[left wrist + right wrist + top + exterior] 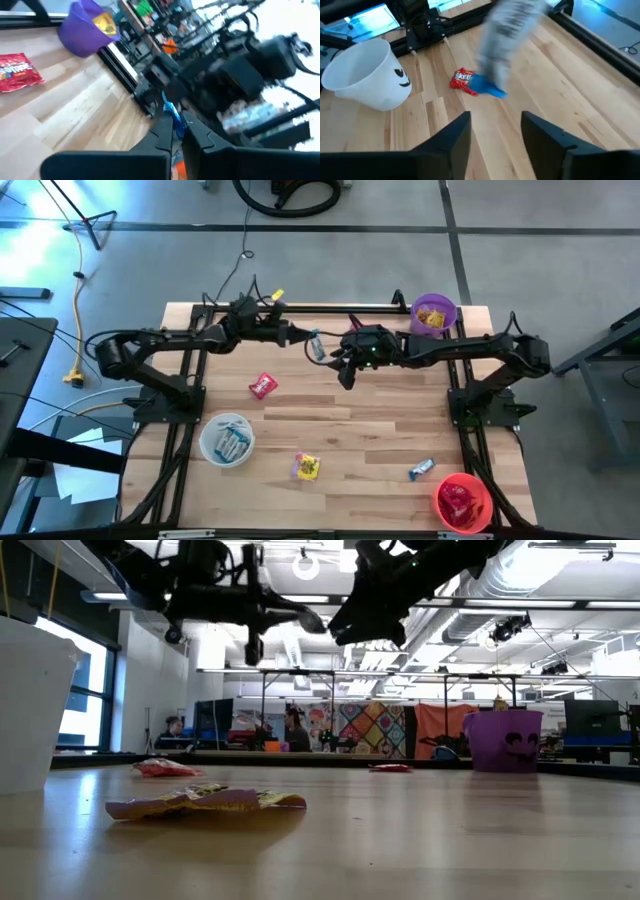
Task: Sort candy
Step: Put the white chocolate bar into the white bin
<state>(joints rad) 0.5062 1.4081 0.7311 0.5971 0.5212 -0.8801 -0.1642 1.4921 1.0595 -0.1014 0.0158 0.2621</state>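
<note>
Overhead, the left end effector (306, 338) pinches a light blue candy (317, 345) above the pale wooden counter (350, 430); the right end effector (343, 367) gapes open beside it. Other candies lie scattered on the planks, with a bright, pipe-ceilinged workshop behind.

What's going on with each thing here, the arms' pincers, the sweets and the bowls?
Left end effector: shut on blue candy, held in the air.
Right end effector: open, empty, facing the left one.
Red candy: loose on table.
Yellow candy: loose on table.
Second blue candy: loose on table.
White bowl: holds blue candy.
Red bowl: holds red candy.
Purple bowl: holds yellow candy.
</note>
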